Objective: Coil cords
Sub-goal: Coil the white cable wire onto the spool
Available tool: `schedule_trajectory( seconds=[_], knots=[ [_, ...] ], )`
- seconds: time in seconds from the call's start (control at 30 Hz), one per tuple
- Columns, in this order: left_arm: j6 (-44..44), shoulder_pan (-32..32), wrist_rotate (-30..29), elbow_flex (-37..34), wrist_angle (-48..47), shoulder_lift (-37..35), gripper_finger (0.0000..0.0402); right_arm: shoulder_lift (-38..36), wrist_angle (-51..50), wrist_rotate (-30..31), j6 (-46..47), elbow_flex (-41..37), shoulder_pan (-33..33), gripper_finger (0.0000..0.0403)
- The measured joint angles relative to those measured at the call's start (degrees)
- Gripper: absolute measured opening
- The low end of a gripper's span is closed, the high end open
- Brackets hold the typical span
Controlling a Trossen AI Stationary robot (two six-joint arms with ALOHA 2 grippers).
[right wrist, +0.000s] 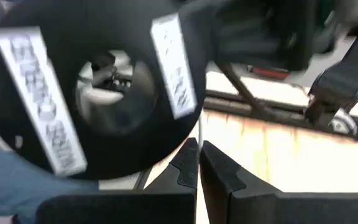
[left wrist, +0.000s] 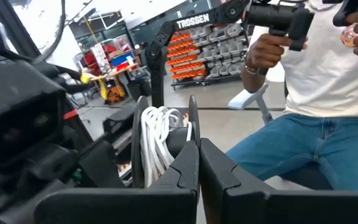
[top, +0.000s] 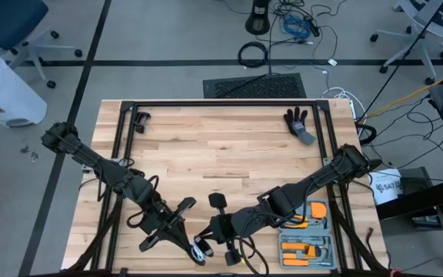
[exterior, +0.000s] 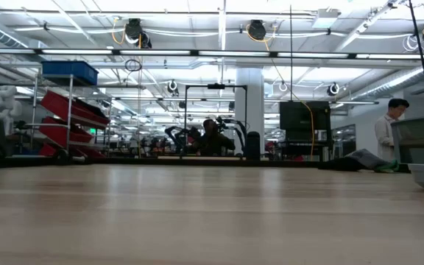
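Note:
A black disc-shaped reel (right wrist: 86, 93) with a pale centre hangs above the table's near edge, between my two grippers. White cord (left wrist: 157, 140) is wound between its two flanges; in the high view the cord (top: 199, 248) shows as a white patch. My left gripper (left wrist: 197, 149) is shut at the reel's edge and sees it edge-on. My right gripper (right wrist: 199, 149) faces the reel's flat side and is shut on a thin white strand. Neither gripper shows in the low view. My left gripper pinches the rim of one reel flange (left wrist: 193, 127) between its two fingertips, coming at it about level, along the disc's plane. The reel stands on edge, lifted clear of the table. My right gripper pinches a single thin strand of the white cord (right wrist: 199, 130) just below the reel's rim. The strand runs straight from the fingertips up to the reel. The fingers slant slightly downward, facing the reel's flat side.
An open orange tool case (top: 306, 231) lies at the near right, a black glove (top: 298, 123) at the far right, a small black part (top: 218, 201) at the far left. A seated person (left wrist: 316, 93) holding black handles is just beyond the near edge.

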Motion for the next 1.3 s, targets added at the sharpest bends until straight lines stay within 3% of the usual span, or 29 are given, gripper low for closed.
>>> schedule_trajectory(
  seconds=[0.3,0.8,1.13,1.3],
  knots=[
    [-0.12,0.00,-2.95,-0.02,-0.44,-0.76,0.0002,-0.11,-2.53,2.09,4.84,0.00,1.24,0.0010],
    [-0.21,-0.04,-3.63,-0.02,-0.64,-1.03,0.0002,-0.26,-8.68,6.84,9.76,0.00,3.34,0.0106],
    [-0.37,-0.04,-3.61,-0.02,0.08,-1.01,0.0002,-0.28,-15.85,19.45,15.93,0.00,9.27,0.0130],
    [-1.76,-0.04,-3.61,-0.02,0.43,-0.98,0.0002,-0.15,-15.91,34.25,18.92,0.00,14.43,0.0130]
  ],
)
